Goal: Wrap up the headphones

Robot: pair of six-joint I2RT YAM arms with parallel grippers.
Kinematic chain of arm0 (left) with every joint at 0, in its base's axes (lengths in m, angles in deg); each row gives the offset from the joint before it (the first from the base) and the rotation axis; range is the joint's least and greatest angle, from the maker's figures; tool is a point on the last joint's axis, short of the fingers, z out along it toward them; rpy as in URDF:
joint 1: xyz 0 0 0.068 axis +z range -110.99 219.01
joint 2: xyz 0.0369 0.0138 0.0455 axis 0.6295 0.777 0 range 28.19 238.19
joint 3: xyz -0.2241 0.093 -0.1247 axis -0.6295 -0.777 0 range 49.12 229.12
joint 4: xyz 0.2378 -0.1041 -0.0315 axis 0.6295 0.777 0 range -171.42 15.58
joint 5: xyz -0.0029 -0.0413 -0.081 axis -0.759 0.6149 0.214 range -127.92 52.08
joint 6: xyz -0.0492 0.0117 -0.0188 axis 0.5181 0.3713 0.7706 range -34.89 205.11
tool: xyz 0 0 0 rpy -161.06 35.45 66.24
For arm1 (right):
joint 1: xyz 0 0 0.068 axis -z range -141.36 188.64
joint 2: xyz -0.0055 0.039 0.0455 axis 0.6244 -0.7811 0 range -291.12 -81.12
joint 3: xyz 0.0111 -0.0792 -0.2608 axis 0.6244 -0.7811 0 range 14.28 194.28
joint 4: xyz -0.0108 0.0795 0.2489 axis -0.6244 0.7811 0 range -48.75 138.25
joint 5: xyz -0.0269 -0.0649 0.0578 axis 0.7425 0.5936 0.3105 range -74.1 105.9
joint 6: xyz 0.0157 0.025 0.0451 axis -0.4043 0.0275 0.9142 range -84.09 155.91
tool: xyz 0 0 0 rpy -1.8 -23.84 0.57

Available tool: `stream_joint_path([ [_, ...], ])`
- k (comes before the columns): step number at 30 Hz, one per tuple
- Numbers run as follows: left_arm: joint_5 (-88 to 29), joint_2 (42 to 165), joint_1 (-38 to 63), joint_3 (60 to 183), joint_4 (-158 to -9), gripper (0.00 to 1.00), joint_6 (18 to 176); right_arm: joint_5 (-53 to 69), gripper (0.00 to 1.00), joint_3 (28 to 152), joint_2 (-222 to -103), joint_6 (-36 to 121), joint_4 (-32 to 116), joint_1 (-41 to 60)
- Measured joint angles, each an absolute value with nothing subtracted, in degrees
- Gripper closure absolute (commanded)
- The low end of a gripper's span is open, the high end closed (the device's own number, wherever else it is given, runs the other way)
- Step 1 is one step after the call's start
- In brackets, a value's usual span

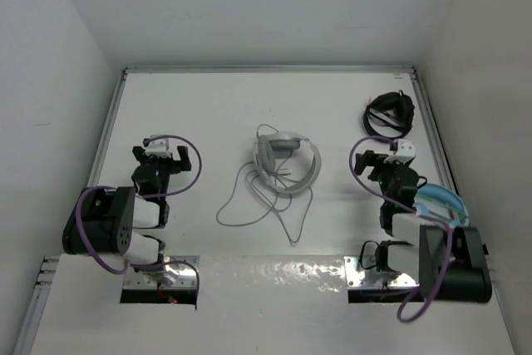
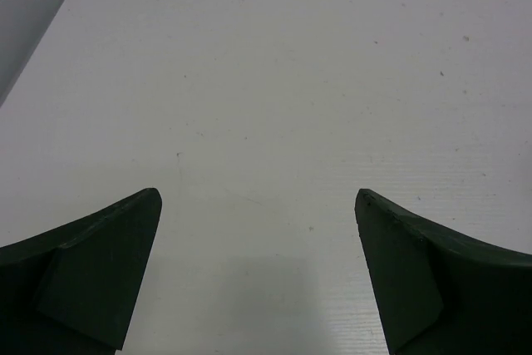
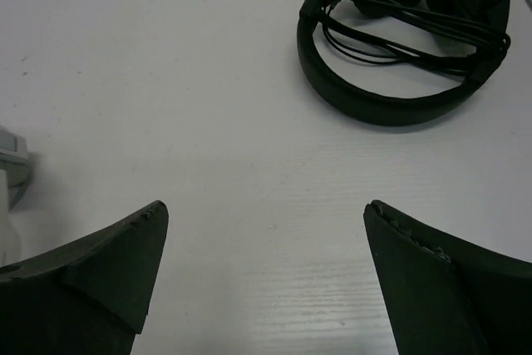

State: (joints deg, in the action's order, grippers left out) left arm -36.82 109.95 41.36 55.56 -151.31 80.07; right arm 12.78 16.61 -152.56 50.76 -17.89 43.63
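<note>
The white headphones (image 1: 283, 162) lie in the middle of the table, earcups folded together, headband curving right. Their thin grey cable (image 1: 259, 202) sprawls in loose loops toward the near side. A sliver of the headphones shows at the left edge of the right wrist view (image 3: 10, 174). My left gripper (image 1: 160, 154) is open and empty, well left of the headphones; its wrist view (image 2: 258, 199) shows only bare table between the fingers. My right gripper (image 1: 376, 158) is open and empty, right of the headband; its wrist view (image 3: 264, 209) shows bare table between the fingers.
Black headphones (image 1: 389, 112) with their cable wound round them lie at the back right, also in the right wrist view (image 3: 407, 39). Light blue headphones (image 1: 440, 202) sit by the right arm's base. White walls close in the table on three sides.
</note>
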Motion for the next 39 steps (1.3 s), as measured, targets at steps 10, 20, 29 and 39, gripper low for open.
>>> stream_joint_path([
  [10,-27.71,105.53,41.38,82.42,-111.75,0.0,70.33,5.74,0.74,55.25,-143.1,40.66,36.43,42.08],
  [20,-20.19,101.09,37.23,114.95,-67.55,0.55,55.18,8.0,0.21,76.82,-157.37,28.36,53.22,22.15],
  [29,-17.17,98.52,33.14,106.05,-54.55,0.33,61.36,6.4,0.01,89.37,-182.7,19.83,61.28,12.31],
  [39,-20.52,91.61,33.14,101.09,-59.14,0.28,64.82,8.83,0.29,98.02,-197.02,18.13,62.7,8.73],
])
